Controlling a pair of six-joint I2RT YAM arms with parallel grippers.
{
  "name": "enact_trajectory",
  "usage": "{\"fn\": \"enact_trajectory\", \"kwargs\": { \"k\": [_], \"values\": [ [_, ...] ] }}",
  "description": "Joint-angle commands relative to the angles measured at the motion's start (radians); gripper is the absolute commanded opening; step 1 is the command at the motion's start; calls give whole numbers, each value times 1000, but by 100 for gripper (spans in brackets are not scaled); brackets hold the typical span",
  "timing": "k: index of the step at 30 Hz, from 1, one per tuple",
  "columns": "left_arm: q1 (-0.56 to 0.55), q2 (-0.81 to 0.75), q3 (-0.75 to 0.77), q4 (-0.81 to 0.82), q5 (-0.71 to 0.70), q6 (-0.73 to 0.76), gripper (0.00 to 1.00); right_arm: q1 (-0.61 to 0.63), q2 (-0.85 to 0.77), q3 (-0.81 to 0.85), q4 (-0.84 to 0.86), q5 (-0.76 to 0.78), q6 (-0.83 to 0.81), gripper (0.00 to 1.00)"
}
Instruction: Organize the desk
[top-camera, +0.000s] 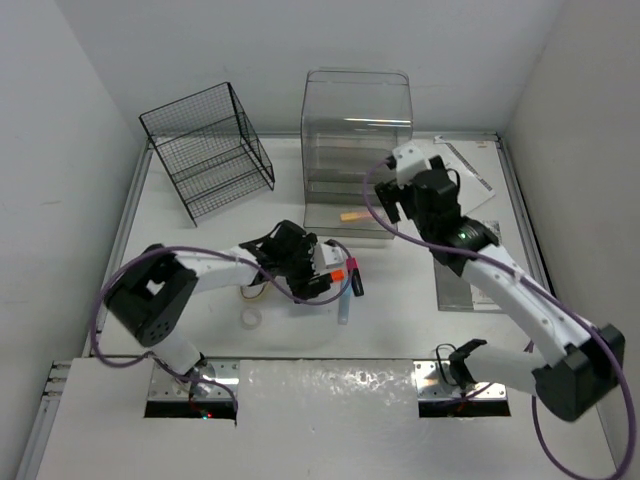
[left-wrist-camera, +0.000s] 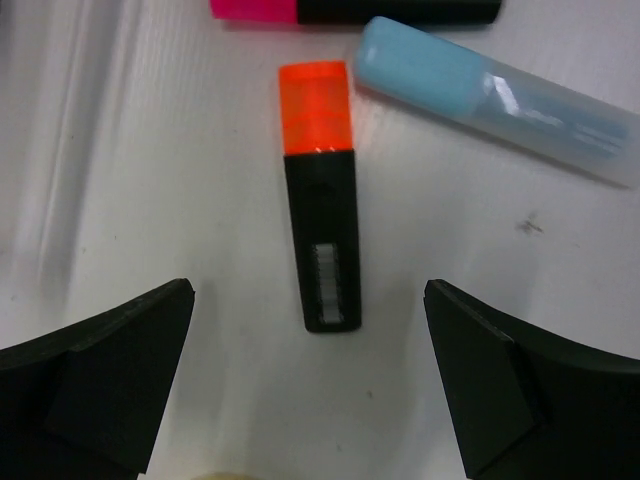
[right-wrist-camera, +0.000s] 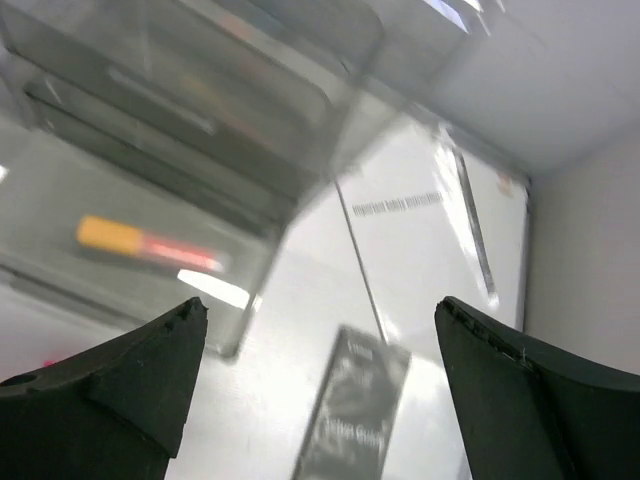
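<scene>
Hovering low over the desk (top-camera: 400, 320), the left gripper (left-wrist-camera: 308, 330) has its fingers (left-wrist-camera: 120, 360) spread wide and empty, one on each side of an orange highlighter (left-wrist-camera: 320, 210) that lies flat between them, touched by neither. Just beyond its cap lie a pink highlighter (left-wrist-camera: 350, 8) and a blue-capped pen (left-wrist-camera: 490, 95), touching each other. A small tape ring (top-camera: 250, 317) sits nearer the arm bases.

The right gripper (right-wrist-camera: 320, 340) is likewise released and holds nothing. It hangs beside a clear plastic box (top-camera: 355, 140) at the back of the desk, where one orange pen-like item (right-wrist-camera: 140, 240) rests on the lowest level. White papers (top-camera: 470, 170) and a dark booklet (right-wrist-camera: 355, 410) lie to its right. A wire rack (top-camera: 210, 150) stands at the back left.

Judged progress: early. One item appears stored; the highlighters, pen, tape and papers remain loose on the white desk, which fills the overhead view.
</scene>
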Motion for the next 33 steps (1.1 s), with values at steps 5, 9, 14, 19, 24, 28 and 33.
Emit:
{"fn": "enact_trajectory", "kwargs": {
  "k": [5, 9, 14, 19, 24, 28, 33],
  "values": [
    [-36, 186, 190, 4, -28, -29, 99, -3, -326, -291, -70, 73, 160, 92],
    [-79, 229, 211, -19, -87, -21, 93, -3, -437, -364, -80, 91, 203, 91],
    [-81, 310, 292, -157, -53, 26, 58, -1, -509, -371, -116, 106, 206, 91],
    [-81, 311, 315, -301, -13, 42, 18, -1, -560, -390, -111, 102, 211, 90],
    [-79, 194, 331, -338, -29, -23, 0, -1, -552, -431, -76, 80, 232, 90],
    [-79, 56, 407, -446, -11, -24, 0, -1, -539, -443, -85, 71, 260, 89],
    [-79, -139, 562, -417, -137, -52, 0, 0, -532, -492, -56, 51, 312, 89]
  ]
}}
